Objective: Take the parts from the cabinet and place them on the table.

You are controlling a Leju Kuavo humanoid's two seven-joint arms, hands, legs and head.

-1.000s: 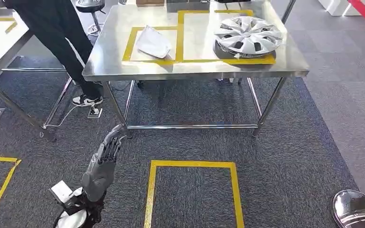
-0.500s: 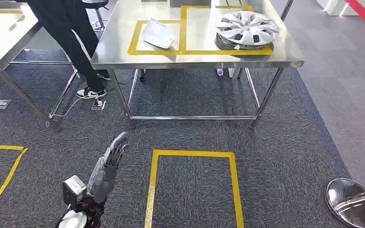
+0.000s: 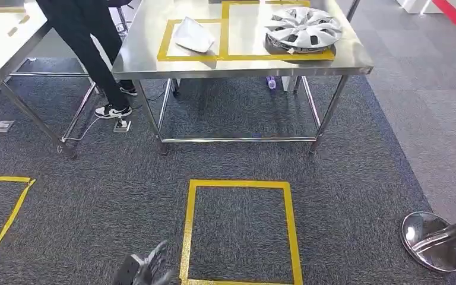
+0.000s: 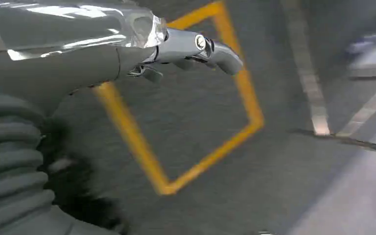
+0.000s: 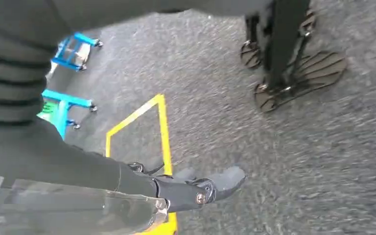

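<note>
Both arms hang low — left hand [image 4: 196, 49] and right hand [image 5: 200, 188] loose, empty.

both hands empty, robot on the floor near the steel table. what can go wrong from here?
1. A person stands at the table's left corner with a cable and socket on the carpet: a collision or snag hazard if the robot walks that way.
2. The stanchion base sits low on the right, near the right arm's side.
3. The left robot hand view is motion-blurred, so localising may suffer.
</note>
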